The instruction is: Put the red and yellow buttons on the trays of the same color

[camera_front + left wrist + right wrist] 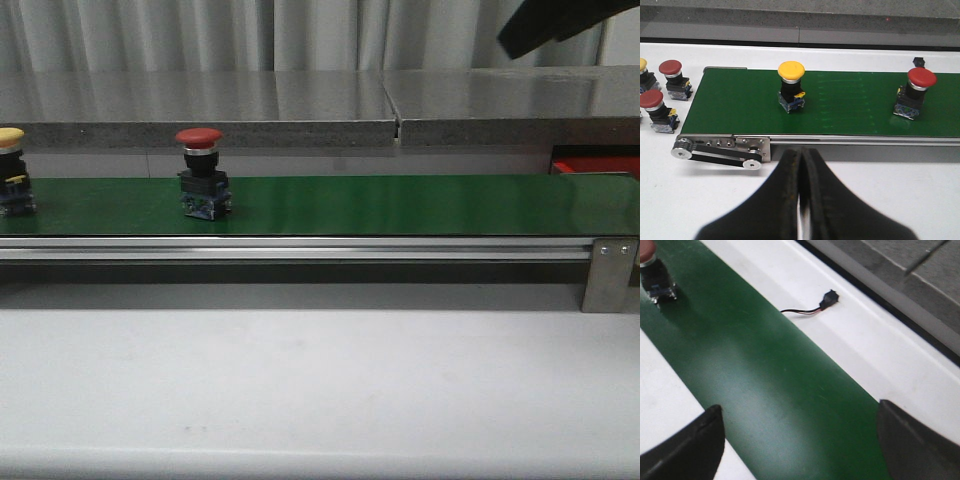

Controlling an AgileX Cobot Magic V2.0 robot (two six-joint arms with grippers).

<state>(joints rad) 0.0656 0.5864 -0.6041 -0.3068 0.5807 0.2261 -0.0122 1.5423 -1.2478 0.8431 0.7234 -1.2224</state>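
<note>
A red button (199,170) with a dark base stands upright on the green belt (400,205), left of centre. A yellow button (12,168) stands on the belt at the far left edge. Both show in the left wrist view: yellow button (791,86), red button (914,93). My left gripper (801,156) is shut and empty, hovering on the near side of the belt. Over the belt's bare right stretch, my right gripper (799,410) is open with nothing between its fingers; the red button (655,275) is well off to its side. A red tray (596,165) peeks out behind the belt's right end.
Spare buttons stand on the white table off the belt's left end: two red ones (671,76) (652,107) and a yellow one (642,70). A small black connector with a wire (826,300) lies beyond the belt. A grey ledge (300,125) runs behind.
</note>
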